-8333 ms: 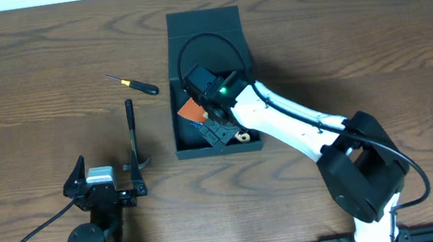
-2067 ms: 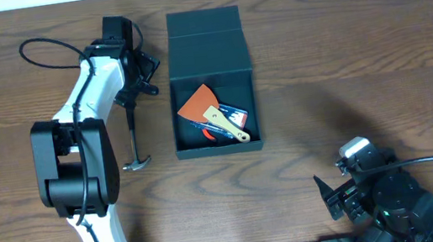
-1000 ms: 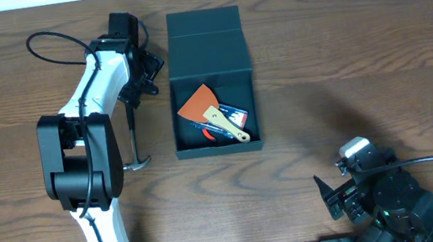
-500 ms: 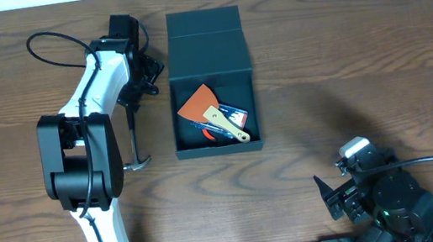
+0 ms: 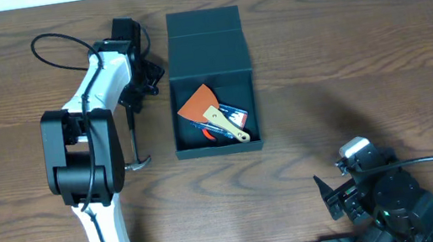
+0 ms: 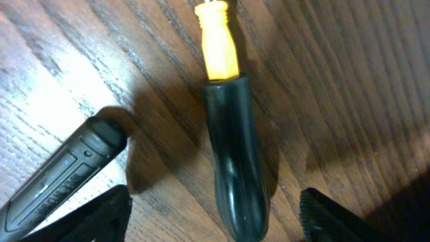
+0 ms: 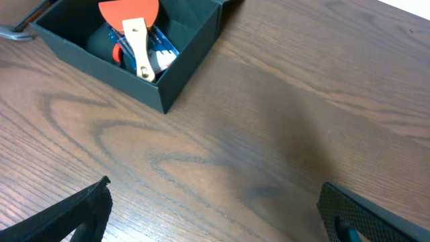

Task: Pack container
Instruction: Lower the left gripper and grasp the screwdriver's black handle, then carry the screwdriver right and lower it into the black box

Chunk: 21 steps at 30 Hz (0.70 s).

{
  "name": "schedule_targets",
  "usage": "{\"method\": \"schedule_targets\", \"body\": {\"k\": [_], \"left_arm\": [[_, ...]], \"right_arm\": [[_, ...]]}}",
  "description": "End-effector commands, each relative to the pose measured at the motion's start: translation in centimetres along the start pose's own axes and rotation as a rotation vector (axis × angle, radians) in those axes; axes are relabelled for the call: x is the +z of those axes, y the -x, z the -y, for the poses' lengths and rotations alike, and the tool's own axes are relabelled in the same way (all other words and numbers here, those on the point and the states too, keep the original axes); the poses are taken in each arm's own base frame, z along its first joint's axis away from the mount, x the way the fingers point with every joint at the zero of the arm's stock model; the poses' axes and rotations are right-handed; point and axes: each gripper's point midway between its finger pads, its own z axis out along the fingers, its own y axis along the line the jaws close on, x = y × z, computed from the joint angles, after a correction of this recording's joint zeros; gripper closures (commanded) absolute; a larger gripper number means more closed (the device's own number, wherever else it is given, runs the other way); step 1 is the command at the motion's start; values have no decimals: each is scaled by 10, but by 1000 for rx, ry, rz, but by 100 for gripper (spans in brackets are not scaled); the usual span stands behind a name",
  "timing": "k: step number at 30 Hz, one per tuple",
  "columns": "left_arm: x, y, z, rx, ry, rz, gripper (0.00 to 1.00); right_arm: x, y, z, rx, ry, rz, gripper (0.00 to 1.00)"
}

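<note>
The container [image 5: 208, 50] is a dark box with its flap lid laid open toward the far side. It holds an orange scraper [image 5: 197, 102] with a wooden handle and other small tools. My left gripper [image 5: 146, 78] is just left of the box, low over the table. In the left wrist view a black screwdriver handle [image 6: 235, 161] with a yellow neck lies between its fingers. The left gripper [image 6: 213, 210] is open and neither finger touches the handle. My right gripper [image 5: 330, 198] rests open at the near right, holding nothing.
A hammer [image 5: 132, 134] lies left of the box, its head toward me. Its black handle end [image 6: 64, 175] sits close beside the left finger. The right wrist view shows the box wall [image 7: 181, 74] and the scraper [image 7: 131, 10] ahead, with bare wood between the right gripper's [image 7: 215, 215] fingers.
The left arm has moved from near the hammer over and down to the screwdriver. The right arm has moved up out of the box to the near right.
</note>
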Motion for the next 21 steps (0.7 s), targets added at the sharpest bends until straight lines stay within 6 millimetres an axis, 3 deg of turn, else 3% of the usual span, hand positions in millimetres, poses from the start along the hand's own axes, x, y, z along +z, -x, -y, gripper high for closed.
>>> {"method": "schedule_targets", "body": {"k": [1,13,21], "left_arm": [[6,-2,2,-5,7,-13,28],[6,-2,2,-5,7,-13,75],[-3,0,5,-4,-11,-1,85]], "right_arm": [[-1,1,3,20,-17,8,1],[-1,1,3,20,-17,8,1],[-1,1,3,20,-17,8,1]]}}
